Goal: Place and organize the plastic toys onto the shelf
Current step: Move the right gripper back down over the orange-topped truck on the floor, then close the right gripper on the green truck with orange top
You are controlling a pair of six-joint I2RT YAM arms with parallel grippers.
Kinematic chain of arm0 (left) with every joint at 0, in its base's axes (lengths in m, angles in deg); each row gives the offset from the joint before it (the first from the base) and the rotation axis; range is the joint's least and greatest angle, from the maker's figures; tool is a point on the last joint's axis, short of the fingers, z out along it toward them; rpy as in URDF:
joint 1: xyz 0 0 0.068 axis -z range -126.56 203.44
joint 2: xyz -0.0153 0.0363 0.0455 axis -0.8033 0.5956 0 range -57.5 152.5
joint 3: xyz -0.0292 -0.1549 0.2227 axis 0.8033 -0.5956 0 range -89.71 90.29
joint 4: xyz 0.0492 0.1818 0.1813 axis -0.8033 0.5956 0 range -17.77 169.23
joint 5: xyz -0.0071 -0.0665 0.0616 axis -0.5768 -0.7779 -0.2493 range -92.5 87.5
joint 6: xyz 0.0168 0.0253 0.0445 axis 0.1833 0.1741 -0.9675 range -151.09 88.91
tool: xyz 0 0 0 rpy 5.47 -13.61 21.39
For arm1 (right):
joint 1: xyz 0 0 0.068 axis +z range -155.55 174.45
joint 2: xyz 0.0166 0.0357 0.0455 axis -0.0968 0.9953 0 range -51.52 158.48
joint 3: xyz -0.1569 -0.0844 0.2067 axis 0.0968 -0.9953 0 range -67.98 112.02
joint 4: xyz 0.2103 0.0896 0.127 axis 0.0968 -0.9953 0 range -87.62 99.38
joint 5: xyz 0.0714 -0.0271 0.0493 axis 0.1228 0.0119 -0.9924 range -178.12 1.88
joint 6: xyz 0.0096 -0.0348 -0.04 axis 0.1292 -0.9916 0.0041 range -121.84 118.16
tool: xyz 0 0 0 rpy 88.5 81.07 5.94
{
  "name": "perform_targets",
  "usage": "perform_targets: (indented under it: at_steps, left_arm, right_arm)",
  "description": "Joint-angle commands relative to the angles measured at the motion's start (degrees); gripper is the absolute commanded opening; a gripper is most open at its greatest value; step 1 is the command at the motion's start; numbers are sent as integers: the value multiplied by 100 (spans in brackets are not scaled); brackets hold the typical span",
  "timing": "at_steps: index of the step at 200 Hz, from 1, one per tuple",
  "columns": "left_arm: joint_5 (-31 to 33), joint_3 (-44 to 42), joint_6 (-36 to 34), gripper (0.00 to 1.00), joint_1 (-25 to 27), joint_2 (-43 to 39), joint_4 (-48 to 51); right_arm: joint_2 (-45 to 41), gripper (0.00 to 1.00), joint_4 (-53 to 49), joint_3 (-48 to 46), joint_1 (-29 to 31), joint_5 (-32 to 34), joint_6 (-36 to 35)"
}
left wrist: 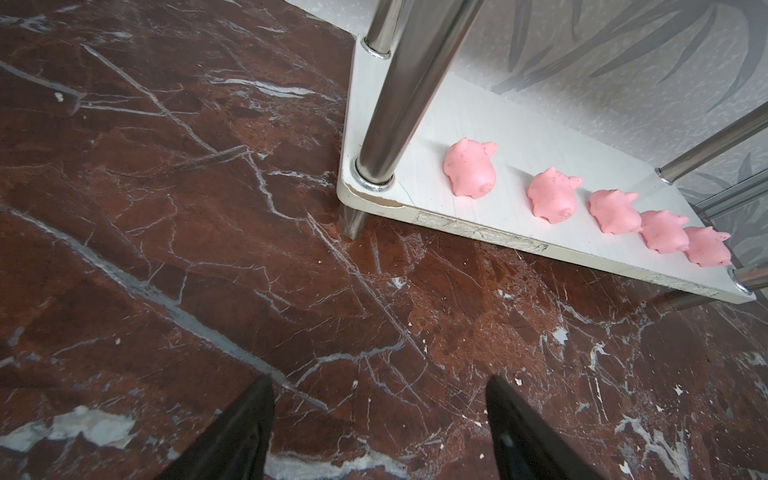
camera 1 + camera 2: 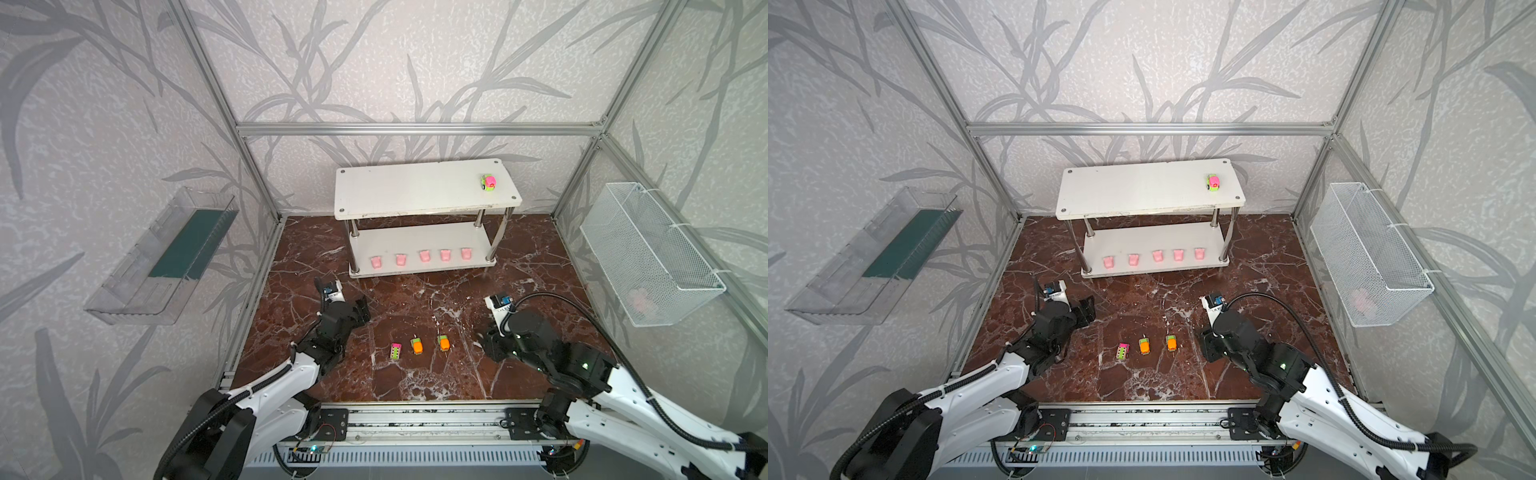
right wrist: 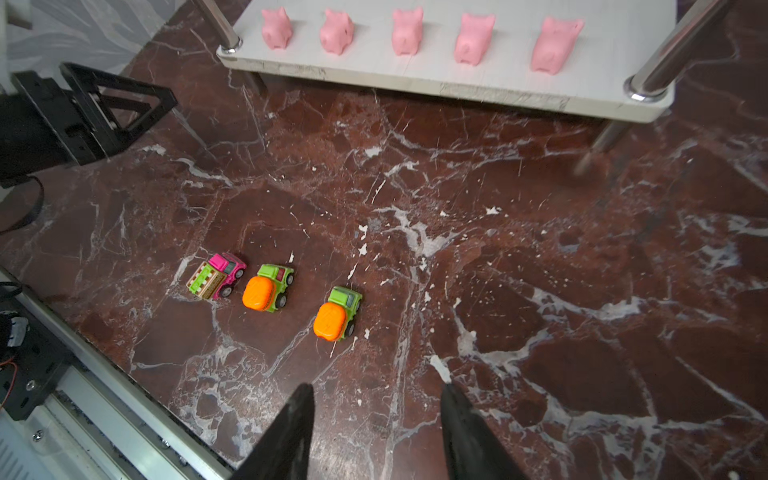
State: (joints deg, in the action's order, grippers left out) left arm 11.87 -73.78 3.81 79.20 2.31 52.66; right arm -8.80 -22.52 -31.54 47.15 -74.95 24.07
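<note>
Right wrist view: the right gripper (image 3: 376,388) hangs low, fingers apart and empty, three o'clock from the toy cars (image 2: 417,345) in both top views. The left gripper (image 1: 378,384) also gapes empty. The basket's (image 2: 648,249) pink contents are blurred.

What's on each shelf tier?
Top board: one green-and-pink toy car near its right end. Lower board: five pink pigs lined along the front; the rear is empty.

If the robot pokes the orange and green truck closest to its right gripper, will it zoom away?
Probably, if poked from behind: the truck sits on little black wheels on the smooth marble tabletop, so it should roll. It looks like hard plastic, so likely stiff and light. Its rounded orange drum might slip out of a pinch.
</note>
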Motion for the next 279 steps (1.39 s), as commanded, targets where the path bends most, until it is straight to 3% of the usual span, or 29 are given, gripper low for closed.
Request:
perform_targets:
  at_steps: [1, 35, 84, 178, 279]
  left_arm:
    - [197, 154, 7, 78, -21, 21, 130]
    - [241, 112, 9, 78, -23, 81, 73]
    - [161, 85, 67, 78, -26, 254, -125]
    - [129, 104, 76, 78, -28, 436, -264]
    - [108, 78, 98, 78, -35, 575, -384]
  right_arm:
    - [597, 56, 716, -118, 355, 545, 655]
    - [1825, 65, 1397, -82, 743, 478, 1028]
    - [3157, 67, 1564, 355, 970, 564, 1386]
    - [3753, 67, 1854, 355, 977, 703, 1650]
    - [4048, 48, 1951, 368, 969, 854, 1701]
